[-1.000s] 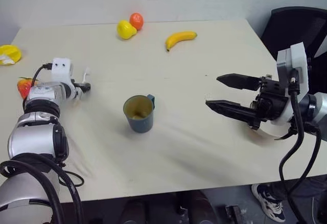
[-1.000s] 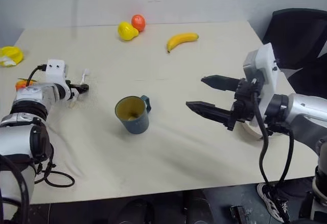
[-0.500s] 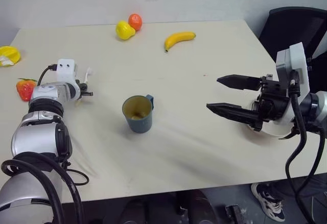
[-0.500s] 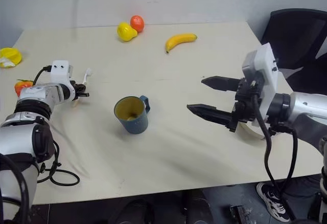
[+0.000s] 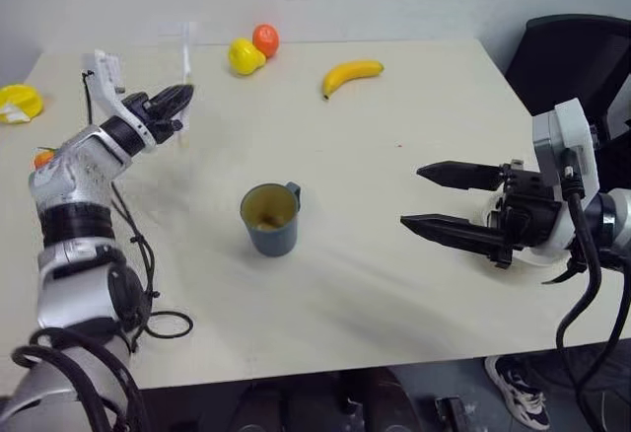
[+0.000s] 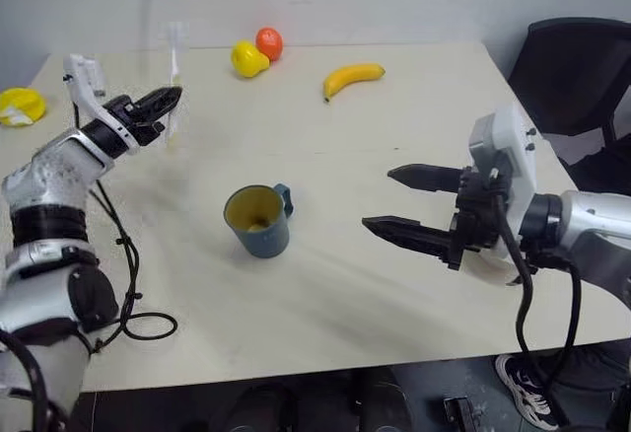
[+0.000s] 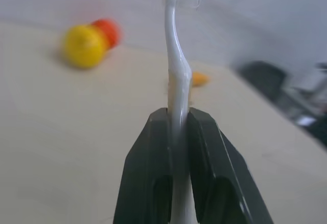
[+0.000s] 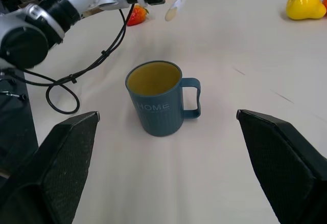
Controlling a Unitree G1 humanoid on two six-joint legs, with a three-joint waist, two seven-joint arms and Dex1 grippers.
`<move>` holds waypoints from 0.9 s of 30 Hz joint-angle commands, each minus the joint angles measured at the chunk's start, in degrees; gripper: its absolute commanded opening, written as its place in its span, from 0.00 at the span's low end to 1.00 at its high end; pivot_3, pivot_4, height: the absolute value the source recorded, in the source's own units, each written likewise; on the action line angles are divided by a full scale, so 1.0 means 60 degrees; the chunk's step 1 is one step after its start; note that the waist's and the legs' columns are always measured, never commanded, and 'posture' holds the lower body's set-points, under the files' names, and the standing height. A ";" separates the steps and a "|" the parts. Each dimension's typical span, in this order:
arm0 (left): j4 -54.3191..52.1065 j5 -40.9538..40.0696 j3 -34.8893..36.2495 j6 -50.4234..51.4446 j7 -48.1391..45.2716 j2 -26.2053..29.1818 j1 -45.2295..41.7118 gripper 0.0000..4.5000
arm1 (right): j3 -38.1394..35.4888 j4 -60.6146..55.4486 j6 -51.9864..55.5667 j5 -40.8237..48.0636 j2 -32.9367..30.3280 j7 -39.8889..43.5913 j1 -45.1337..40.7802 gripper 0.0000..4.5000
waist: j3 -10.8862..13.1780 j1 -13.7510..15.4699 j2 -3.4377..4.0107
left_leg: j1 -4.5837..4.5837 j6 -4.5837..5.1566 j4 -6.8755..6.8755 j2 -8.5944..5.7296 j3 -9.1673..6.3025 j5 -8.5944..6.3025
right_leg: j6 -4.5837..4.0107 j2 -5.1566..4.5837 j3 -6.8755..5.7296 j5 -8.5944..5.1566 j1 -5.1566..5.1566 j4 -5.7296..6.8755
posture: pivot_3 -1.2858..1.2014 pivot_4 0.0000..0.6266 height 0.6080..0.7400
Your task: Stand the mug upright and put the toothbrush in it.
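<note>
The left gripper point(image 7: 179, 119) has its jaws pinched on the toothbrush point(image 7: 176, 55), gripping the handle partway along so that the bristle head stands above the fingertips; the right gripper point(image 5: 426, 196) has its jaws spread wide with nothing between them. In the head views, the toothbrush is held clear of the table point(image 5: 414, 97), nearly upright, at about 10 o'clock from the mug point(image 5: 269, 220) and well apart from it. The mug stands upright near the table's centre, open end up, its handle at about 1 o'clock. The right gripper hovers at 3 o'clock from the mug, fingers pointing toward it, well apart. A banana point(image 5: 350, 74) lies at about 1 o'clock from the mug near the far edge. A yellow fruit point(image 5: 245, 55) and an orange fruit point(image 5: 264, 38) sit touching at 12 o'clock. A strawberry point(image 8: 138, 15) lies near the left arm.
</note>
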 commanded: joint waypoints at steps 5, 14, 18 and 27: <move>-0.4073 -0.2708 0.0482 0.1588 0.0762 -0.0647 0.1327 0.03 | -0.0056 -0.0118 -0.0293 0.0065 -0.0117 -0.0045 -0.0095 1.00 | 0.0000 0.0033 0.0000 | 0.0012 -0.0013 0.0014 0.0006 -0.0012 0.0006 | -0.0004 0.0004 0.0013 0.0003 0.0015 0.0011 | 0.52 0.24 1.00; -0.5908 -0.2414 -0.0853 0.0772 0.0909 -0.1146 0.3420 0.03 | 0.0220 -0.0007 -0.0476 0.0007 0.0040 -0.0155 -0.0199 1.00 | -0.0002 0.0137 0.0003 | 0.0014 -0.0014 0.0013 0.0001 -0.0010 0.0007 | -0.0005 0.0014 0.0027 0.0005 0.0013 0.0004 | 0.52 0.24 1.00; -0.5616 -0.1513 -0.1546 -0.0345 0.0938 -0.1521 0.3704 0.03 | 0.0271 0.0125 -0.0471 0.0114 0.0097 -0.0277 -0.0368 1.00 | -0.0002 0.0251 0.0004 | 0.0020 -0.0013 0.0017 -0.0006 -0.0007 0.0007 | -0.0003 0.0013 0.0033 0.0010 0.0026 -0.0002 | 0.52 0.24 1.00; -0.5131 -0.1047 -0.1959 -0.1339 0.0958 -0.1919 0.3761 0.11 | 0.0228 0.0140 -0.0469 0.0456 0.0071 -0.0569 -0.0290 1.00 | -0.0002 0.0249 0.0004 | 0.0012 -0.0008 0.0016 -0.0004 -0.0011 0.0006 | 0.0004 0.0016 0.0030 0.0017 0.0028 -0.0019 | 0.52 0.24 1.00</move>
